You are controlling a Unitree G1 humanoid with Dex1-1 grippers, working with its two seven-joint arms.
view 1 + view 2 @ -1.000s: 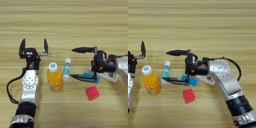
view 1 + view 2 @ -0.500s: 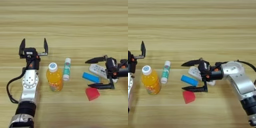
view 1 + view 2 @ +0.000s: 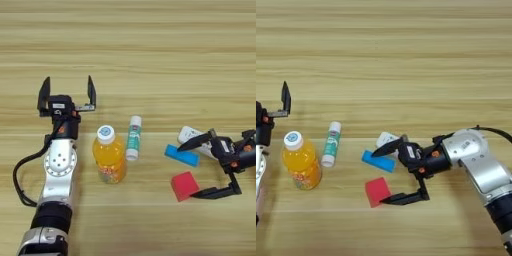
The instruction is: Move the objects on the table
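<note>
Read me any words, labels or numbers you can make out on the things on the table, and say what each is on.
None can be read.
Glue stick: green label print, too small to read.
Juice bottle: no readable label.
Remote control: button marks too blurred.
Red cube and blue block: plain.

Matt wooden table (image 3: 150,60), glossy plastic juice bottle (image 3: 109,159), and a smooth silver-metal right arm (image 3: 476,160).

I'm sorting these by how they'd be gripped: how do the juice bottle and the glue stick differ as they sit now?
The orange juice bottle stands upright, white cap up; the white-and-green glue stick lies flat on the table. The bottle is wider and bulkier; the glue stick is slim. The bottle is orange, the stick white and green. Both lie side by side, apart, near the open left gripper, and neither is held.
</note>
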